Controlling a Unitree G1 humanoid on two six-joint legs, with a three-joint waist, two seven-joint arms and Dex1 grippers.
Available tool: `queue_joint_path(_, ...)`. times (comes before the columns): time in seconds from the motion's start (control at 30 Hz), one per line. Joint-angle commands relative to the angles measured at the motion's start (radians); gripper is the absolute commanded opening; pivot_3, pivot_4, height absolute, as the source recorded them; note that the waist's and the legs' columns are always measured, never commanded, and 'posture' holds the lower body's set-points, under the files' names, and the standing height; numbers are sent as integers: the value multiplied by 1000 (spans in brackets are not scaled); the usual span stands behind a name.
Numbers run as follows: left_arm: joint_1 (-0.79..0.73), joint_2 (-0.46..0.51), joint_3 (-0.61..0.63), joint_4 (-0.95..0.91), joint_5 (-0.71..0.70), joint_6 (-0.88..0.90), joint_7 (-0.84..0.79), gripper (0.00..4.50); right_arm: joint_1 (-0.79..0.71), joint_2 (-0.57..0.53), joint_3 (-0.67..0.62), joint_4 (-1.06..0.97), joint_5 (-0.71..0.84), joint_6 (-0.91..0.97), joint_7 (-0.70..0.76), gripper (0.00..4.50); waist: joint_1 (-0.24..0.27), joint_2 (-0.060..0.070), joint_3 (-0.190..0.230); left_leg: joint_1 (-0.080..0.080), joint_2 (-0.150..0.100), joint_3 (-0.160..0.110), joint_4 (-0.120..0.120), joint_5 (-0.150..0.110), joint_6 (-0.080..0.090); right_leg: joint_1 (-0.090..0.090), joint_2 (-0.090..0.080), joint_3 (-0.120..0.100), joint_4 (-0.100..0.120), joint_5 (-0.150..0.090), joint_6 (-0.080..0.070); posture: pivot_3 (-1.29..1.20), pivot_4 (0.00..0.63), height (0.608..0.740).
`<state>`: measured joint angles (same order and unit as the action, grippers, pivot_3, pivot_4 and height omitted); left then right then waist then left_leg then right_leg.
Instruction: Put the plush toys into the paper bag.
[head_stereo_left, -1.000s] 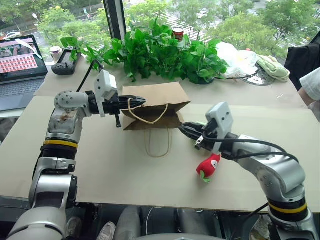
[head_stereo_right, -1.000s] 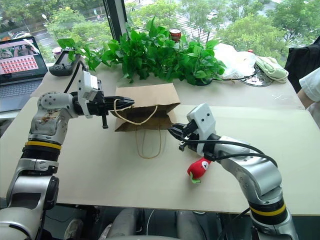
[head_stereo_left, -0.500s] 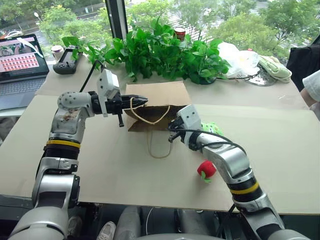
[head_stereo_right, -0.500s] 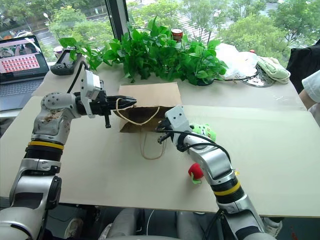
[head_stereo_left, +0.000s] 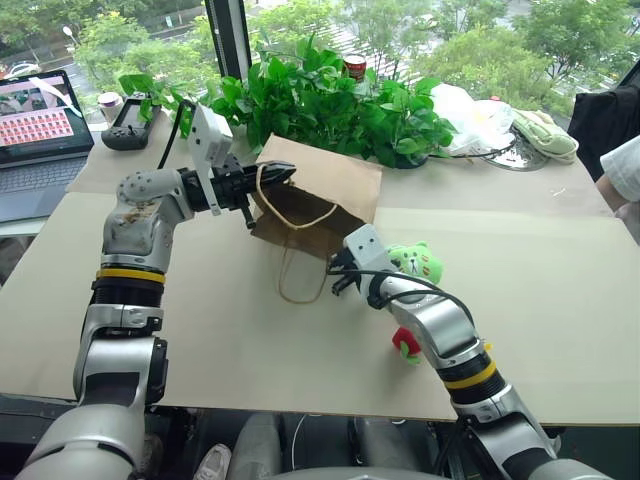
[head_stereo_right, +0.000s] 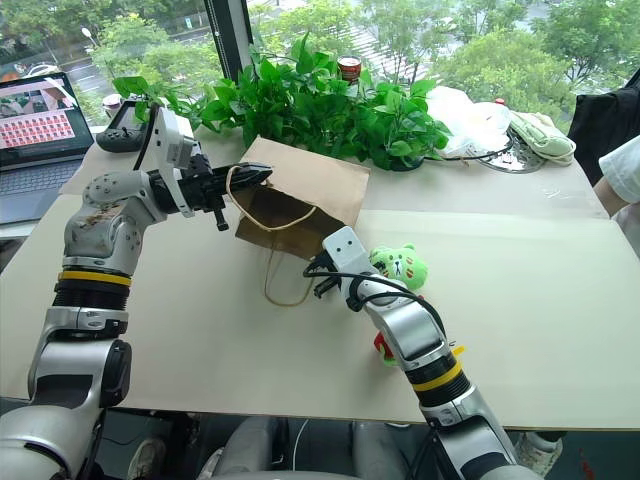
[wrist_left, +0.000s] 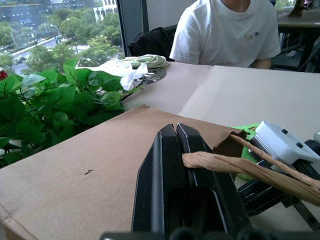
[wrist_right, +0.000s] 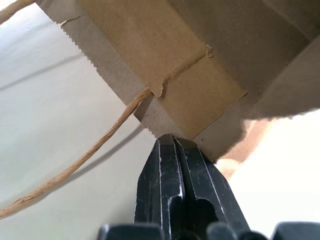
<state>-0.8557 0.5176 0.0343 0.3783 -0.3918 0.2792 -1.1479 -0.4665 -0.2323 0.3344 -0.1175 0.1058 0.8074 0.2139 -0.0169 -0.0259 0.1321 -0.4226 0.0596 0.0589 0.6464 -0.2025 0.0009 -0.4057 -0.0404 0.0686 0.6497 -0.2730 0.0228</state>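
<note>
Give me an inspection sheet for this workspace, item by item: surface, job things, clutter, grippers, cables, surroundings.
Surface: tan table, bare around the job's things.
Job's things: paper bag, one edge lifted, mouth open toward the robot, one handle hanging down to the table; green toy and red toy lie on the table outside the bag.
Clutter: plants, can, white plastic bag, controller, laptop.
Grippers: left gripper shut on the bag's upper handle; right gripper shut at the bag's lower edge, hold unclear.
Cables: black cable loops along the right arm.
Surroundings: window with trees; a person in a white shirt sits at the table.
</note>
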Motion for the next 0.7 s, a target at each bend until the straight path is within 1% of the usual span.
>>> queue_joint_path(0.03, 3, 8, 14, -47, -11, 1, 2, 0, -2, 9, -43, -7, -13, 12, -5, 48, 0, 0, 0, 0, 0, 0, 0, 0, 0, 0, 0, 0, 0, 0, 0, 0, 150, 713)
queue_joint_path(0.27, 18, 5, 11, -51, -7, 3, 5, 0, -14, -8, -111, -108, 9, 18, 31, 48, 2, 0, 0, 0, 0, 0, 0, 0, 0, 0, 0, 0, 0, 0, 0, 0, 150, 713)
queue_joint_path(0.5, 21, 2, 11, -48, -5, 10, 15, 0, 14, -55, -164, -326, 105, 69, 142, 48, 1, 0, 0, -1, 0, 0, -1, 0, 0, 0, 0, 0, 0, 0, 0, 0, 150, 713)
queue_joint_path(0.57, 24, -1, 16, -50, -13, 23, 23, 0, 22, -85, -228, -410, 168, 119, 178, 48, 2, 0, 0, -1, 0, 0, -1, 0, 0, 0, 0, 0, -1, 0, 0, 0, 150, 713)
queue_joint_path(0.67, 27, -5, 23, -53, -22, 40, 33, 0, 25, -138, -302, -468, 220, 169, 209, 48, 5, 0, 0, -1, 0, 0, -1, 0, 0, 0, 0, 0, -1, 0, 0, 0, 150, 713)
queue_joint_path(0.7, 28, -6, 23, -53, -23, 44, 35, 0, 30, -184, -324, -470, 219, 184, 223, 474, 5, 0, 0, -1, 0, 0, -1, 0, 0, 0, 0, 0, -1, 0, 0, 0, 150, 713)
